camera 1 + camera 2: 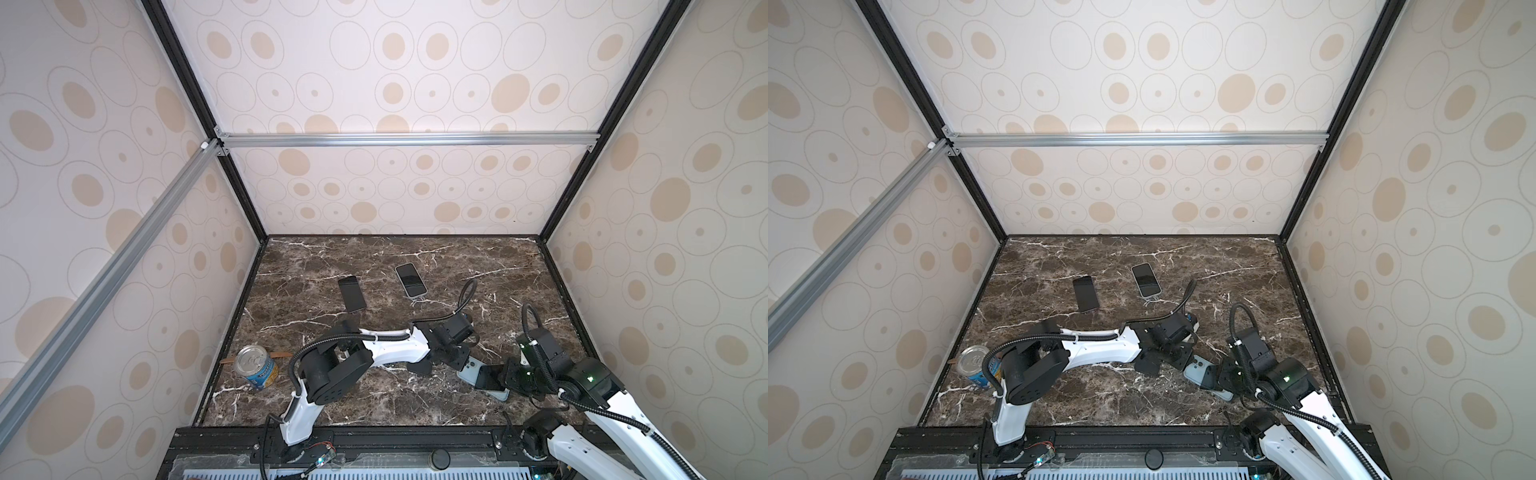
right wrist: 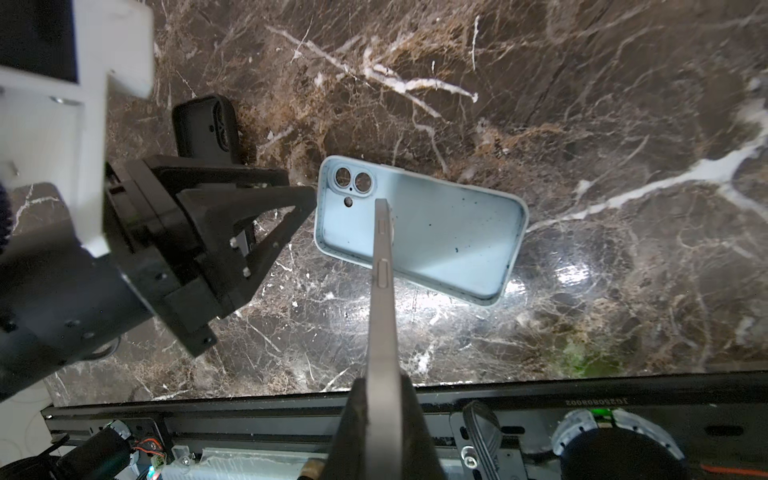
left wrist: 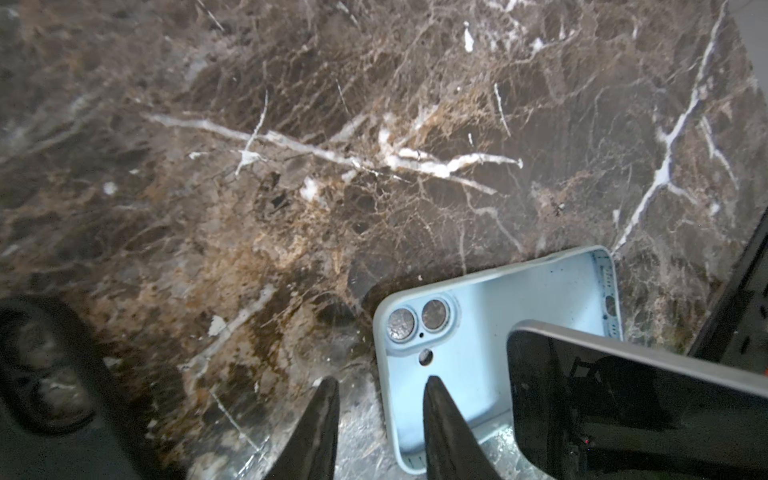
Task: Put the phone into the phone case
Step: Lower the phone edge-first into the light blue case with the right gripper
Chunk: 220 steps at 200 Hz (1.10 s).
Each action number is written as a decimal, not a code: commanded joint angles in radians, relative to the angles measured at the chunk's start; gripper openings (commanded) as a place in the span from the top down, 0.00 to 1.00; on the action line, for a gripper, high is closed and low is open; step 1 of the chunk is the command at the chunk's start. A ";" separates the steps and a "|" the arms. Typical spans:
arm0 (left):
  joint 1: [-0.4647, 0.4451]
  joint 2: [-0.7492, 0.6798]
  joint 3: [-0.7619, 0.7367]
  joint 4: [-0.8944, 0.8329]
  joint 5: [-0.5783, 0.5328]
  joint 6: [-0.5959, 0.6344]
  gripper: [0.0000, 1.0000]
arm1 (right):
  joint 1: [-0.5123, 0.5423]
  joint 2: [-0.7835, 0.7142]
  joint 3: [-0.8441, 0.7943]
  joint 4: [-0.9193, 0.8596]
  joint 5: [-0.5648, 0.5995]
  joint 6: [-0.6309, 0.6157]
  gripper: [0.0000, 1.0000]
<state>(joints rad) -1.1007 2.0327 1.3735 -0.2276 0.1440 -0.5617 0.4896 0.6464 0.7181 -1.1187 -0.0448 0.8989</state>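
Over marble tabletop (image 2: 582, 104), right claw (image 2: 382, 386) clamps phone (image 2: 382, 291); left claw (image 3: 382, 380), narrowly parted, straddles phone case (image 3: 478, 332) rim

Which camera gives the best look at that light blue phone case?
The right wrist view: the light blue phone case lies open side up, nearly whole, camera holes clear, only the phone crossing it. The left wrist view shows its camera-hole end. In both top views the case is small and largely hidden.

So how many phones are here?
3: one phone in the right pincer above the blue case; a black phone and a white-edged phone flat farther back.
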 commanded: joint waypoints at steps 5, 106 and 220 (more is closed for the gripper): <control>-0.015 0.036 0.040 -0.046 -0.043 0.021 0.69 | -0.008 -0.014 0.007 -0.052 0.071 -0.001 1.00; -0.007 0.073 0.043 -0.058 -0.149 0.010 0.94 | -0.040 0.062 -0.058 0.069 0.048 -0.026 1.00; 0.111 -0.029 -0.114 0.142 -0.101 -0.115 1.00 | -0.233 0.256 -0.072 0.358 -0.191 -0.198 1.00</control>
<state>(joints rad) -1.0164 2.0377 1.2957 -0.1196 0.0509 -0.6327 0.2989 0.8574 0.6819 -0.8055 -0.1761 0.7616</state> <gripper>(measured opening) 0.050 0.098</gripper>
